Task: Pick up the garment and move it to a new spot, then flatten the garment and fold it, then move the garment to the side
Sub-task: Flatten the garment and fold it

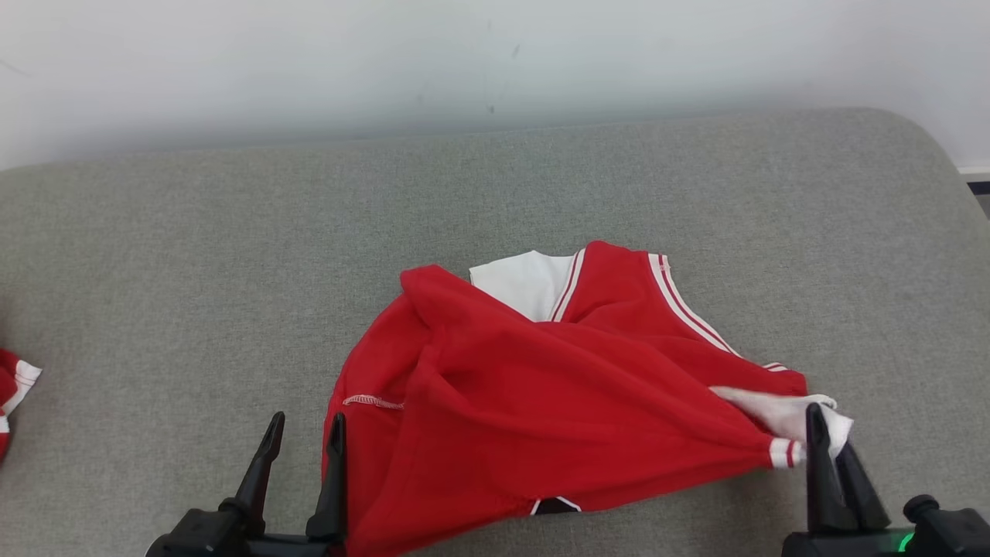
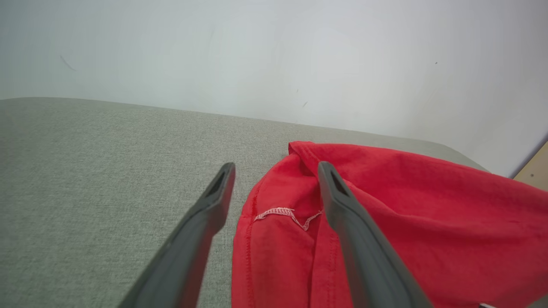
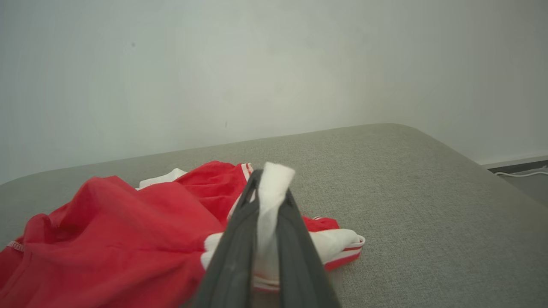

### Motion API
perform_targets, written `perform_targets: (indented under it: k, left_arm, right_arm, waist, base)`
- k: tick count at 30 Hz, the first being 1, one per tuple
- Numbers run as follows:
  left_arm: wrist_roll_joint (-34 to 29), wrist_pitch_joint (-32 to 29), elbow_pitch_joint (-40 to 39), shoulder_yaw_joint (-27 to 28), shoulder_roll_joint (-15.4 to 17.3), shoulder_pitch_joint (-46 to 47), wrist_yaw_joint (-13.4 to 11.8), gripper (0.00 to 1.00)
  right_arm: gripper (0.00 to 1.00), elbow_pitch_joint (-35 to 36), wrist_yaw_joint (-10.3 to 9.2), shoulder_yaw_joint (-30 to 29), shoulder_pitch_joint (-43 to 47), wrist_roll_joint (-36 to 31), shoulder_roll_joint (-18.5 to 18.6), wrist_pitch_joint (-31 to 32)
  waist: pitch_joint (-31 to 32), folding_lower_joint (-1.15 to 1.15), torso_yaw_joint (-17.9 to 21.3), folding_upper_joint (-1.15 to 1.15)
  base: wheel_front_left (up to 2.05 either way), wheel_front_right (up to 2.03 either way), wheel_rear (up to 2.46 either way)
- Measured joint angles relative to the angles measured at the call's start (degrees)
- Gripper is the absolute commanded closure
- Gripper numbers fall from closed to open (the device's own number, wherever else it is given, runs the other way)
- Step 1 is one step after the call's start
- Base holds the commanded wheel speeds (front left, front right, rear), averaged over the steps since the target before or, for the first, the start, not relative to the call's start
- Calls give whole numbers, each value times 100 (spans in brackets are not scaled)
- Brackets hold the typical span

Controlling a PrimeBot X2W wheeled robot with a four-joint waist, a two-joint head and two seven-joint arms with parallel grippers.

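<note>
A red garment (image 1: 541, 394) with white panels and striped trim lies crumpled on the grey cushioned surface (image 1: 232, 255). My right gripper (image 1: 824, 433) is shut on the garment's white sleeve end at its right side; white cloth sticks out between the closed fingers (image 3: 244, 231) in the right wrist view. My left gripper (image 1: 305, 433) stands open at the garment's lower left edge. In the left wrist view the hem (image 2: 274, 214) lies between its two fingers, the right finger (image 2: 342, 205) over the red cloth (image 2: 428, 214) and the left finger over bare cushion.
Another red and white piece of cloth (image 1: 14, 387) lies at the far left edge of the surface. A pale wall (image 1: 464, 62) runs behind. The cushion's rounded right corner (image 1: 928, 155) drops to the floor, where a white cable (image 3: 520, 173) lies.
</note>
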State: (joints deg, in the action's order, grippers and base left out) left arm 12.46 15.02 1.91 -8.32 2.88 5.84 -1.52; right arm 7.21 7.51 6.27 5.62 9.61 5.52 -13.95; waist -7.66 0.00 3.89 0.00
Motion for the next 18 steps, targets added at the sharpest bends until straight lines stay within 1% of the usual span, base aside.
perform_targets:
  k: [10, 14, 18]
  left_arm:
    - [0, 0, 33, -24, 1, -4, 45, 0]
    - [0, 0, 60, -74, 1, -3, 51, 0]
    - [-23, -1, 105, -134, 1, 3, 102, 0]
  right_arm:
    - [0, 649, 0, -243, -136, -125, -85, -97]
    - [0, 783, 0, -230, -186, -148, -103, -101]
    - [0, 744, 0, -125, -273, -211, -133, -102]
  waist:
    - [69, 0, -67, 0]
    - [86, 0, -121, 0]
    - [118, 0, -188, 0]
  base:
    - [0, 0, 0]
    - [0, 0, 0]
    - [0, 0, 0]
